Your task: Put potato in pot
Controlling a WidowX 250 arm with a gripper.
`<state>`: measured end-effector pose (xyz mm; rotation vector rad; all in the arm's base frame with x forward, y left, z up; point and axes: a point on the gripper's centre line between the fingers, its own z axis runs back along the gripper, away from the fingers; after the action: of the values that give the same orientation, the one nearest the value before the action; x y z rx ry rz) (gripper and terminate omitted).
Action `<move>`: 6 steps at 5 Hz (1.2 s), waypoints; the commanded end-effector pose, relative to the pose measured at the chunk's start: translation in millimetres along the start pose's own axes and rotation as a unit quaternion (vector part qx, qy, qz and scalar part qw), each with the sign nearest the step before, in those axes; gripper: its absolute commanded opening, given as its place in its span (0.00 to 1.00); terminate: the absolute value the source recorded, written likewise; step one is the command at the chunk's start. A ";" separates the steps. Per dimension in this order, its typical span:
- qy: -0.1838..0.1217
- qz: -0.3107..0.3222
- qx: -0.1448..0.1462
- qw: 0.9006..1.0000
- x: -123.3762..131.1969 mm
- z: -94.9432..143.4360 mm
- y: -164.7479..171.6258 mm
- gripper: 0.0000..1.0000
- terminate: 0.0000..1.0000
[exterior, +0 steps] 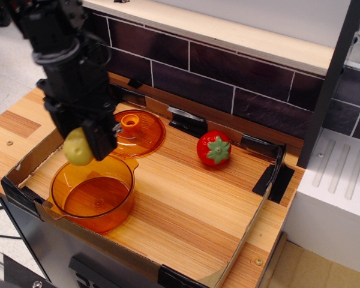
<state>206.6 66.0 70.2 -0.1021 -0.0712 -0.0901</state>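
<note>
— Over the left part of the striped wooden tabletop (186, 210), what is that dark shape?
— It is the black, boxy gripper (84, 144), closed on the small, smooth, yellow-green oval plastic potato (78, 147). The potato pokes out at the gripper's lower end, clear of any surface.

— Where does the potato sit against the pot?
— It hangs above the back left rim of the round, translucent orange plastic pot (93, 192), which has glossy walls and small side handles. The pot's inside shows only its own bottom.

— What else lies nearby?
— Just behind the pot lies a flat, translucent orange plastic lid (135, 132) with a round knob. Well to the right sits a shiny red strawberry-like toy (214, 149) with green leaves. A low brown cardboard rim (45, 147) runs round the wood, and dark glossy tiles (228, 81) stand behind.
</note>
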 end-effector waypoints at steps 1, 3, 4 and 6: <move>-0.015 -0.025 0.011 1.000 -12.3 8.2 -7.6 0.00 0.00; -0.010 -0.023 0.022 0.999 -5.8 7.7 -7.0 1.00 0.00; 0.013 0.006 0.000 1.000 4.5 16.2 -5.5 1.00 0.00; 0.017 0.047 0.030 0.998 24.7 71.1 -19.8 1.00 0.00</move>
<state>224.0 47.0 127.0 -0.0568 0.0155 -0.0034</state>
